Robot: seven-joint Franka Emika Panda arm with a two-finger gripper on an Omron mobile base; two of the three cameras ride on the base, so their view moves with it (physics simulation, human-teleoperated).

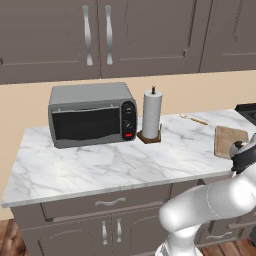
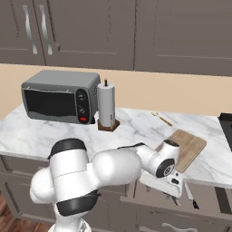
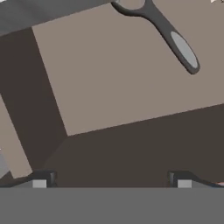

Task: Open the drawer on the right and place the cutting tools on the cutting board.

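Note:
The drawer [image 2: 206, 192] on the right stands pulled out under the counter. My gripper [image 2: 177, 192] reaches down into it, and its open jaws hold nothing. In the hand view the fingertips [image 3: 41, 181] stand wide apart over the drawer floor [image 3: 118, 74]. A dark forked cutting tool [image 3: 179, 46] with a grey inlay lies at the top right, well clear of the gripper [image 3: 112, 183]. Just right of the hand, a slim knife [image 2: 190, 195] lies in the drawer. The light wooden cutting board [image 2: 183, 147] [image 1: 231, 141] lies on the counter above the drawer.
A toaster oven [image 1: 92, 120] and a paper towel roll [image 1: 152, 115] stand on the marble counter [image 1: 110, 165] to the left. A wooden spoon [image 2: 162, 118] lies behind the board. A dark stove edge [image 2: 225, 124] borders the counter at the right.

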